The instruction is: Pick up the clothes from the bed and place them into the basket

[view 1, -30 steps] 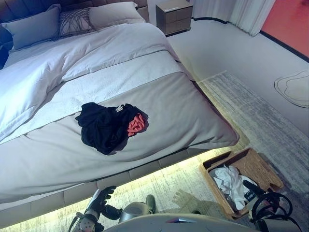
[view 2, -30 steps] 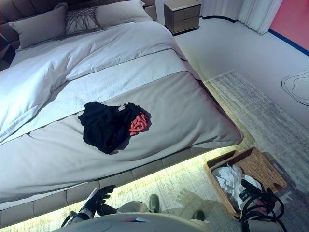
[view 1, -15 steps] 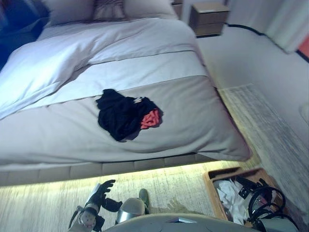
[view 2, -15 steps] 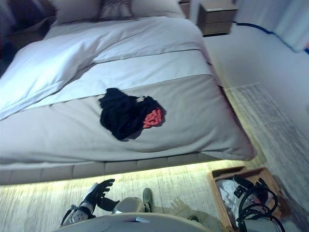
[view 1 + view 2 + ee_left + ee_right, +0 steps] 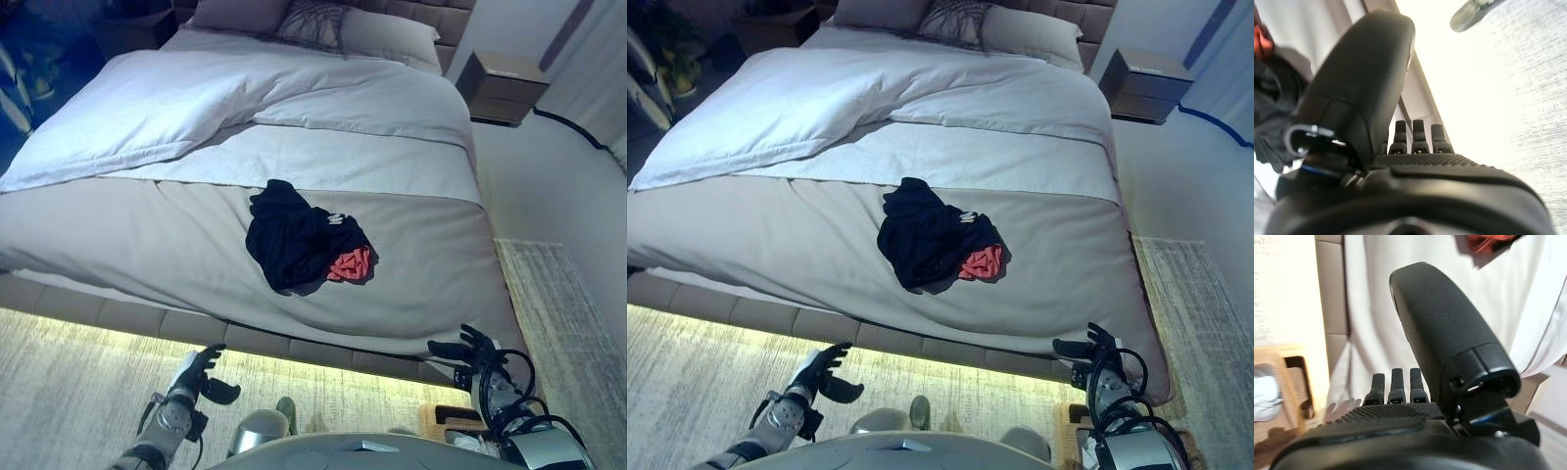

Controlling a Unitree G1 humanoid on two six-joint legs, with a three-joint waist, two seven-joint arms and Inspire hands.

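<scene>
Large bed [image 5: 176,245] filling most of the room, with a white duvet [image 5: 225,98] folded back over a grey cover. Grey pillows [image 5: 323,20] against its padded headboard. Beside the headboard, a wooden nightstand [image 5: 505,88]. Under the bed's frame, a warm light strip [image 5: 715,318] glowing onto a pale patterned rug [image 5: 69,392].

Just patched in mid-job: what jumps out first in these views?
A dark heap of clothes with a red piece at its edge lies on the grey cover near the foot of the bed. Both hands hang low by the bed's lit base, open and empty: the left hand and the right hand.
</scene>
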